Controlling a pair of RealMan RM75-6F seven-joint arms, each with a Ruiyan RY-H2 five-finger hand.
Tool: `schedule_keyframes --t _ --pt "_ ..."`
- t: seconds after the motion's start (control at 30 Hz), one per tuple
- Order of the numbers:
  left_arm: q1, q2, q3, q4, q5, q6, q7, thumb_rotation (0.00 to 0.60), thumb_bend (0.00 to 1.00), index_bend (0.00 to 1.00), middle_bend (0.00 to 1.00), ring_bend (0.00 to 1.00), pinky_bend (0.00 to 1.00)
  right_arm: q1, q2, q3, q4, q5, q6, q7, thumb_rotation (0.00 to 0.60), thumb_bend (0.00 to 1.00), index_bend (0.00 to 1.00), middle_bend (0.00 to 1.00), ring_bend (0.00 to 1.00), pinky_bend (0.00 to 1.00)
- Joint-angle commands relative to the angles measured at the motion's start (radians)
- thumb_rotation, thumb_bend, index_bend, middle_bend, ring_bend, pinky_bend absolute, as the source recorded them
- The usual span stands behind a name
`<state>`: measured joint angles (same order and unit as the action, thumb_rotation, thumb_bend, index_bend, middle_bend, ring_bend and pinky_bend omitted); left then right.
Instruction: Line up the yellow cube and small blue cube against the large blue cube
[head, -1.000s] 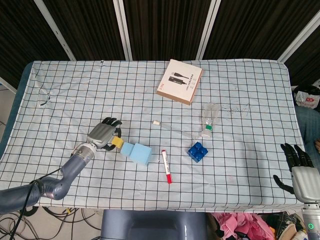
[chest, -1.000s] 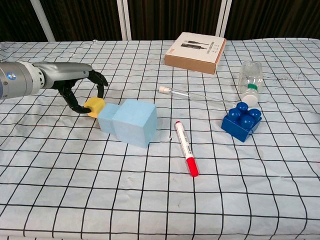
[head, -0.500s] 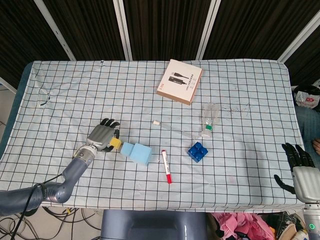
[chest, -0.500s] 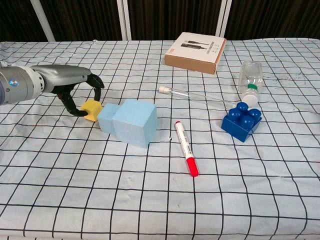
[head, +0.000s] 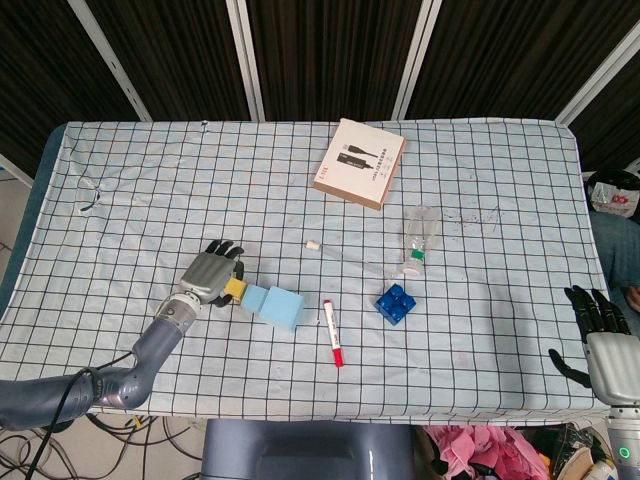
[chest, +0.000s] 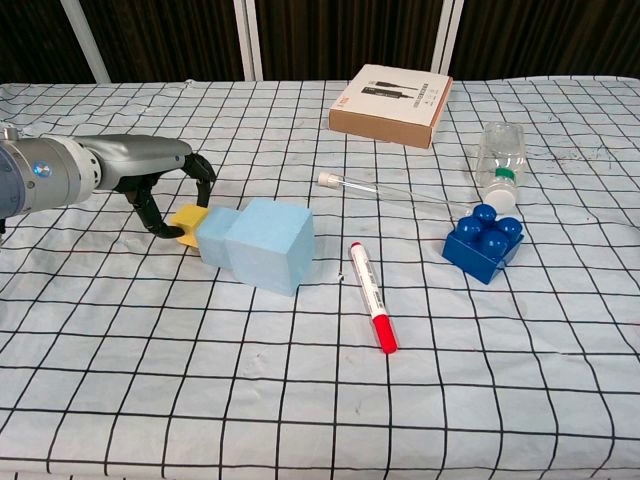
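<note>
The yellow cube (chest: 185, 219) sits on the checked cloth, touching the left side of the small blue cube (chest: 212, 238). That one is pressed against the large blue cube (chest: 269, 245), so the three form a row; the yellow cube (head: 234, 289), small blue cube (head: 256, 298) and large blue cube (head: 285, 308) run the same way in the head view. My left hand (chest: 168, 186) arches over the yellow cube, thumb at its near-left side and fingers curled down at its far side, pinching it. My right hand (head: 601, 343) hangs past the table's front right corner, fingers spread, holding nothing.
A red-capped marker (chest: 372, 309) lies right of the large blue cube. A dark blue studded brick (chest: 485, 241), a tipped plastic bottle (chest: 500, 160) and a thin glass tube (chest: 385, 191) lie further right. A brown box (chest: 391, 103) sits at the back.
My left hand's fingers stayed around the yellow cube and moved only slightly. The cubes have barely shifted. The right hand has not moved.
</note>
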<state>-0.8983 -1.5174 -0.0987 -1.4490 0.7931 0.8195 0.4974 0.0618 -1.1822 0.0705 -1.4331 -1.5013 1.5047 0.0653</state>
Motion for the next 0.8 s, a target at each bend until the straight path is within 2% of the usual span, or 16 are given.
schedule_keyframes --t 0.03,0.8 --pt "-0.006 -0.006 0.001 -0.001 -0.007 0.003 0.011 0.600 0.33 0.44 0.12 0.00 0.00 0.000 0.000 0.000 0.000 0.000 0.000 0.001 0.600 0.22 0.00 0.05 0.00 0.11" --pt "-0.030 -0.025 0.014 -0.007 -0.035 0.015 0.041 0.600 0.32 0.42 0.12 0.00 0.00 0.000 0.002 0.000 0.000 -0.003 0.001 0.003 0.600 0.22 0.00 0.05 0.00 0.11"
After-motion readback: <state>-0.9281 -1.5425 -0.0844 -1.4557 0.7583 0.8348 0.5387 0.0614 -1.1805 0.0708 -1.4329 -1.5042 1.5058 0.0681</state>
